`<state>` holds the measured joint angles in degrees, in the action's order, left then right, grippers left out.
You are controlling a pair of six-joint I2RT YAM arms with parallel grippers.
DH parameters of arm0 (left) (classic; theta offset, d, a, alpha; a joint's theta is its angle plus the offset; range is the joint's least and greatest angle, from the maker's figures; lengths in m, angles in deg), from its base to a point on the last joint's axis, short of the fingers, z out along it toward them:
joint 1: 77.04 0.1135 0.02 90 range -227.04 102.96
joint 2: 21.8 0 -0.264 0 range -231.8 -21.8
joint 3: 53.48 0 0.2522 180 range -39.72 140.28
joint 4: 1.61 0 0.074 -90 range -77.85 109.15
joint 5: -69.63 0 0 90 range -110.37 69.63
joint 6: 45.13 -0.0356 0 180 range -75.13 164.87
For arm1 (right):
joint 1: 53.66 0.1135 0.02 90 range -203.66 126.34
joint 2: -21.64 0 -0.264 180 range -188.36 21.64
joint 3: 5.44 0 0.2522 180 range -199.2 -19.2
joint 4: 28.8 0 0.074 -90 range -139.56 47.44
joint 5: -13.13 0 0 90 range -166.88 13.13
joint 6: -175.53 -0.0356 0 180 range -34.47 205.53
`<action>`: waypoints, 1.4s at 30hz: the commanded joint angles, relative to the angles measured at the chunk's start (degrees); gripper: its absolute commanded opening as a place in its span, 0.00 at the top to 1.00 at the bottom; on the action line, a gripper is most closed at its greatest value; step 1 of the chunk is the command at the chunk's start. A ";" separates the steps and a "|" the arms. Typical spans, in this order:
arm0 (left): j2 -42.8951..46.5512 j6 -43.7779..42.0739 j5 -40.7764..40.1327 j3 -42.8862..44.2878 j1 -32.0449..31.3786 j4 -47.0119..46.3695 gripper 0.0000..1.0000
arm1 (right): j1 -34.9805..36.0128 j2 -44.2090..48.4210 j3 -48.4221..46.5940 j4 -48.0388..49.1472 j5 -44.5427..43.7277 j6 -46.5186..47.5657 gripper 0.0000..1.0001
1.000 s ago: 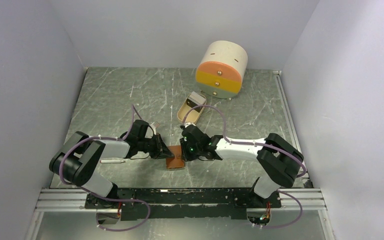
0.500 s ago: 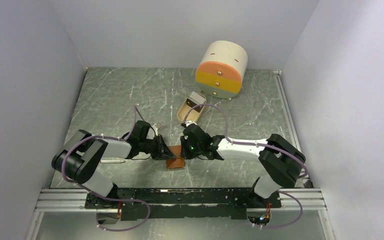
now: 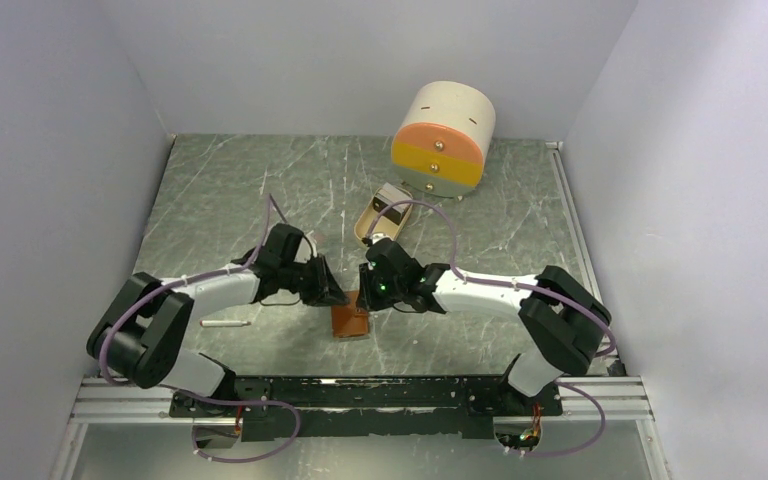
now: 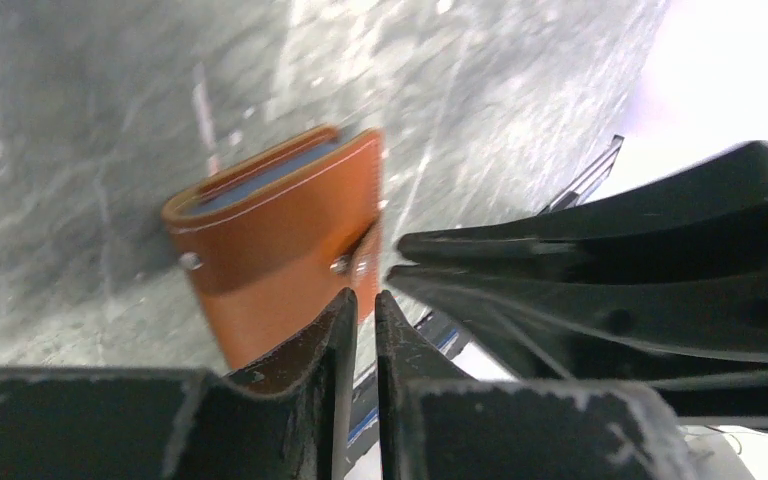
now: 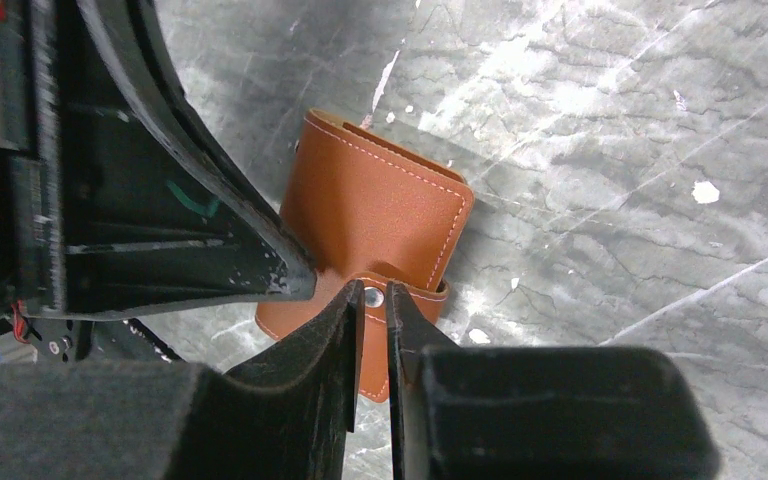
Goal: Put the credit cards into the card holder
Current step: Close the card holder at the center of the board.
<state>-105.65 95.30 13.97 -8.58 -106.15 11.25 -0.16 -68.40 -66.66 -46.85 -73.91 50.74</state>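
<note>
Both arms reach low over the grey marbled table (image 3: 220, 200), tips nearly meeting. Left gripper (image 4: 360, 298): jaws almost together, only a thin slit, nothing seen in it. The card holder (image 4: 280, 235), tan leather, folded, sits just ahead of these tips and a little to their left. Its snap tab (image 4: 355, 262) is right at the fingertips; contact cannot be told. A dark bluish strip (image 4: 260, 182) shows in the holder's open edge, the side farthest from the left jaws (card or lining, cannot tell). Right gripper (image 5: 368, 295): jaws also narrow. The tab's metal snap (image 5: 372, 294) sits at the mouth of the gap, and the body of the holder spreads ahead of and beneath the tips. Whether the tab is actually pinched cannot be told. The other arm's black fingers come in beside each gripper, tips close but apart. From above, the holder lies on the table under the two sets of tips, toward the arm bases. A white stick (image 3: 225, 324) lies well behind the left jaws, by that arm. A beige tray (image 3: 385, 222) sits beyond the right jaws, and a round cream-and-orange drawer box (image 3: 442, 140) stands farther on.
</note>
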 commanded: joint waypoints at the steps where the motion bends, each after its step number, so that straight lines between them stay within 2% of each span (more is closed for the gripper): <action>1: 1.93 -4.51 -3.45 5.51 -0.16 8.80 0.81 | -0.23 2.05 0.08 -1.55 0.96 -1.03 0.80; 7: -3.02 -3.95 -0.86 5.55 -0.04 5.92 0.84 | -0.18 1.64 0.36 -1.31 1.08 -1.72 0.77; 15: -9.34 -4.43 -1.00 4.54 -0.15 2.20 0.85 | -0.17 0.53 -0.30 -2.34 0.96 -1.69 0.79; 42: -10.59 -3.79 -2.03 4.02 -0.12 1.02 0.88 | -0.06 -5.04 -0.17 1.90 6.36 -0.38 0.80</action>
<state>-114.26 92.26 14.85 -3.67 -106.06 11.75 -0.45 -71.64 -66.66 -47.05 -69.13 49.78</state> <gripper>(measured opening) 0.117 0.200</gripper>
